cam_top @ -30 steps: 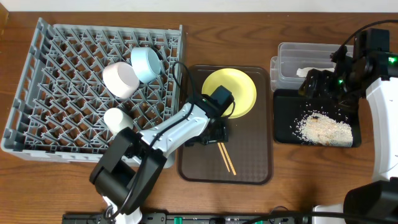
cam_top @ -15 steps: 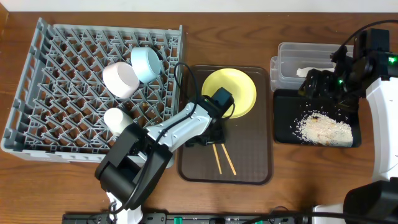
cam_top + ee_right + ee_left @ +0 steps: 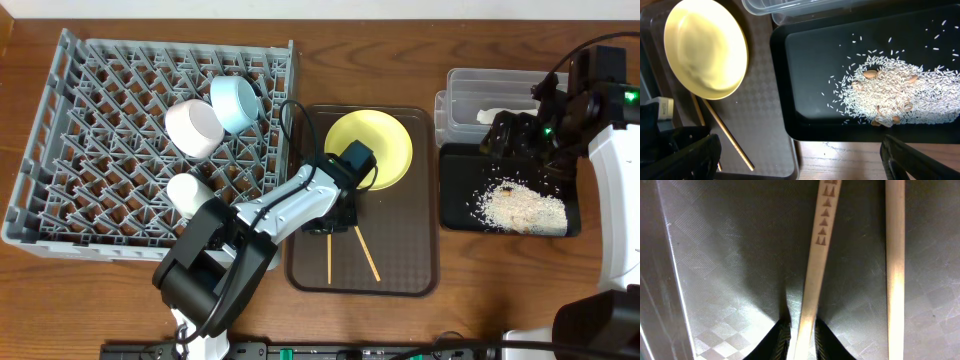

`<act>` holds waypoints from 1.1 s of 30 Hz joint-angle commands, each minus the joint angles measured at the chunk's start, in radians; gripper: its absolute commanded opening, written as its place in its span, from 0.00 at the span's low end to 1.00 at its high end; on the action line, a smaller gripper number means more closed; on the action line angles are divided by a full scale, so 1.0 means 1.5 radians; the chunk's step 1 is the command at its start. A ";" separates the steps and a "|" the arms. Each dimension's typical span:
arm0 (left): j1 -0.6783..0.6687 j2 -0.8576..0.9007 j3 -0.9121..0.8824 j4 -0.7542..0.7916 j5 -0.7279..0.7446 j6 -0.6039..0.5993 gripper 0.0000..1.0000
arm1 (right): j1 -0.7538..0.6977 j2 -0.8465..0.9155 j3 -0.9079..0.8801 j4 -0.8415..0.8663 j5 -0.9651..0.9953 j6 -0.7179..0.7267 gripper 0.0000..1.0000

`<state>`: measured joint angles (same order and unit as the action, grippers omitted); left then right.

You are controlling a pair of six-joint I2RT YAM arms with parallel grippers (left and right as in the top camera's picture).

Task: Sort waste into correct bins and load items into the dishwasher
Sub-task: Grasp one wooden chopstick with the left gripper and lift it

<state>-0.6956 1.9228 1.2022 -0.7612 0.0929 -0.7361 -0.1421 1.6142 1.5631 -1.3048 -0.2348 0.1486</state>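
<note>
Since a second ago, one chopstick has swung away from its partner. The marked chopstick (image 3: 822, 230) now lies straight down the brown serving tray (image 3: 400, 270), while the plain chopstick (image 3: 895, 255) keeps its slant beside it. The left end effector (image 3: 804, 342) has narrowed from wide to nearly closed, and its dark fingertips (image 3: 782, 340) appear to pinch the marked chopstick from both sides. The bottom frame edge crops the contact, so that is hard to confirm. From overhead, the left wrist covers the grip and both chopsticks' upper ends, next to the yellow plate (image 3: 385, 140).

The right end effector (image 3: 800, 150) has not moved. Its fingers are spread wide and empty above the black tray (image 3: 455, 190) of rice scraps (image 3: 520, 208). The right arm hides most of the napkin (image 3: 492, 115) in the clear tub (image 3: 465, 90).
</note>
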 commanded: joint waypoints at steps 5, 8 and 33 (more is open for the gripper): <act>-0.001 0.031 -0.005 0.003 0.002 -0.002 0.19 | -0.005 -0.016 0.007 -0.001 0.001 -0.006 0.99; -0.001 0.031 -0.005 0.003 0.002 -0.002 0.15 | -0.005 -0.016 0.007 -0.001 0.001 -0.006 0.99; -0.001 0.059 -0.005 0.005 0.002 -0.002 0.30 | -0.005 -0.016 0.007 -0.003 0.001 -0.006 0.99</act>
<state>-0.6975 1.9339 1.2125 -0.7536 0.1040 -0.7364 -0.1421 1.6142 1.5631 -1.3071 -0.2344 0.1486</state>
